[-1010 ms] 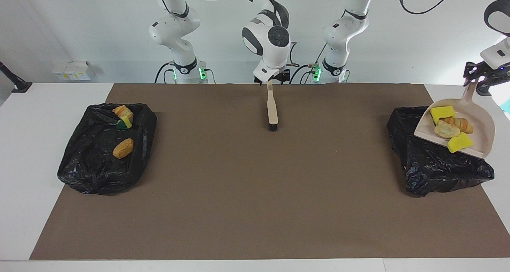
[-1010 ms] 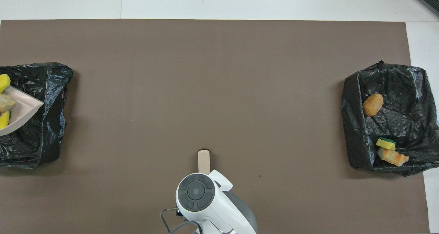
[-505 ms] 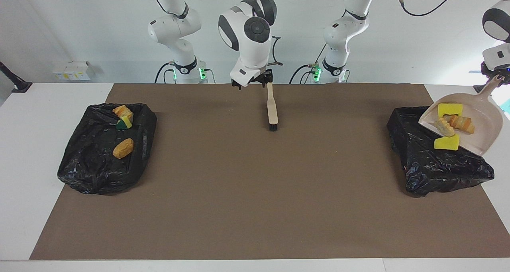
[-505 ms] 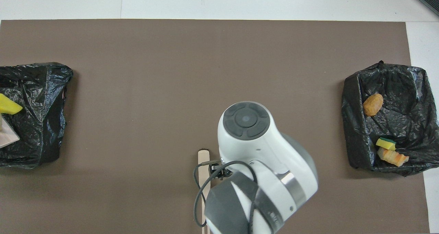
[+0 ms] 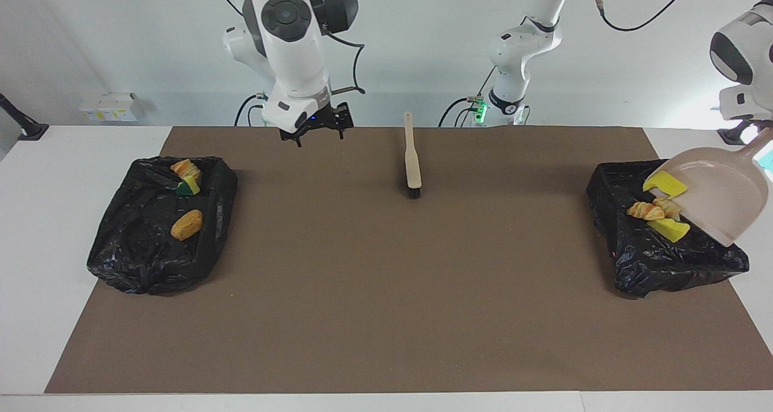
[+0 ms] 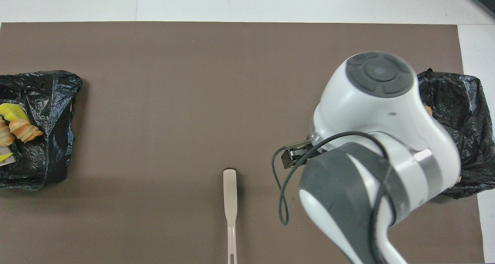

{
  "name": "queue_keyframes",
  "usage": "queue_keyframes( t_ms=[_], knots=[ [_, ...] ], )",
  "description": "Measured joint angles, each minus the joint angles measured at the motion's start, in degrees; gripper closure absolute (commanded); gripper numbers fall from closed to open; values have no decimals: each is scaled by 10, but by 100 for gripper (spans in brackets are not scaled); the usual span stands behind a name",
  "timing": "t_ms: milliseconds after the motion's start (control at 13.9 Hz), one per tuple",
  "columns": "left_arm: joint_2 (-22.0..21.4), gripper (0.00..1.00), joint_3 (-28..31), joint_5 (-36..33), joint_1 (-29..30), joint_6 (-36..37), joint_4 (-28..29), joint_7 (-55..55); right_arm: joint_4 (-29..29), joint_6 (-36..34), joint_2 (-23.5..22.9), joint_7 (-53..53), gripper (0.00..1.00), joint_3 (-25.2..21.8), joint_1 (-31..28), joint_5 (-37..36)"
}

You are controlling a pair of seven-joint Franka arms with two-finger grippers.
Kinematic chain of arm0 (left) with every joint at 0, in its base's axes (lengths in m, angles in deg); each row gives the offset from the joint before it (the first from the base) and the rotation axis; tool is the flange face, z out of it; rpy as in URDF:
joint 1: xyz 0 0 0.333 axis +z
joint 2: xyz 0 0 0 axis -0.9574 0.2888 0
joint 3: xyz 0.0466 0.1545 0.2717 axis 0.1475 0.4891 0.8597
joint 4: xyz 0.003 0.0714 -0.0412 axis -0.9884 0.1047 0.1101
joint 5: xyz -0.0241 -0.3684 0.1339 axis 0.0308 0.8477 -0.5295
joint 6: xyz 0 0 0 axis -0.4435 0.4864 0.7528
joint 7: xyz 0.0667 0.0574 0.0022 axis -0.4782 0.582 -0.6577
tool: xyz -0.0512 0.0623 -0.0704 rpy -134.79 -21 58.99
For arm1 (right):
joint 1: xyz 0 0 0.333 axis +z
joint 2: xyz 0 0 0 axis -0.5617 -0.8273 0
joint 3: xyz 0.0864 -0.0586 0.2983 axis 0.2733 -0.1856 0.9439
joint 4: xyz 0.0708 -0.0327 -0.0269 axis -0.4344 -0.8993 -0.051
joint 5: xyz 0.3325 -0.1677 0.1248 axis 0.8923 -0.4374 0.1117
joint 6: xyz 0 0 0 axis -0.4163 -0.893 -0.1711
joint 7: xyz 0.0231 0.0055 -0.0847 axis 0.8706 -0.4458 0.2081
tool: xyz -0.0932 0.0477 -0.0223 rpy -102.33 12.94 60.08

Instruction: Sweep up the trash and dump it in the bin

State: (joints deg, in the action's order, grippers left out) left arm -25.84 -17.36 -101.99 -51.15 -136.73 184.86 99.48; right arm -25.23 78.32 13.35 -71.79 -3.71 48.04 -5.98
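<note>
My left gripper [image 5: 762, 131] is shut on the handle of the beige dustpan [image 5: 718, 194] and holds it tipped steeply over the black bin bag [image 5: 658, 255] at the left arm's end. Trash is at the pan's lip and on the bag: a yellow sponge [image 5: 664, 184], a tan bread lump [image 5: 645, 211] and another yellow sponge [image 5: 669, 229]. They also show in the overhead view [image 6: 23, 128]. My right gripper [image 5: 315, 133] is open and empty, raised over the mat. The brush [image 5: 412, 158] lies flat on the mat, apart from it.
A second black bin bag [image 5: 160, 225] at the right arm's end holds a bread lump [image 5: 186, 225], a yellow-green sponge [image 5: 189, 185] and another bread piece [image 5: 186, 169]. In the overhead view the right arm covers the left part of this bag [image 6: 471, 113]. The brown mat [image 5: 386, 291] covers the table.
My right gripper rose away from the brush and swung toward the right arm's end. My left gripper tipped the dustpan steeper, and the trash slid from the pan onto the bin bag.
</note>
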Motion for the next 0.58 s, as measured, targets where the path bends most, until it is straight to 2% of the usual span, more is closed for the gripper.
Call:
queue_keyframes(
  t_ms=[216, 433, 577],
  knots=[
    [0, 100, -1, -26, -15, 0, -10, -3, 6, 39, -1, 58, 0, -2, -24, -30],
    [-1, 100, -1, -35, -24, 8, -46, 12, 19, 63, 0, 62, 0, -16, -29, -77],
    [-2, 100, -2, -35, -53, 38, -63, 17, 36, 63, 2, 62, 0, -36, -31, -102]
  ],
)
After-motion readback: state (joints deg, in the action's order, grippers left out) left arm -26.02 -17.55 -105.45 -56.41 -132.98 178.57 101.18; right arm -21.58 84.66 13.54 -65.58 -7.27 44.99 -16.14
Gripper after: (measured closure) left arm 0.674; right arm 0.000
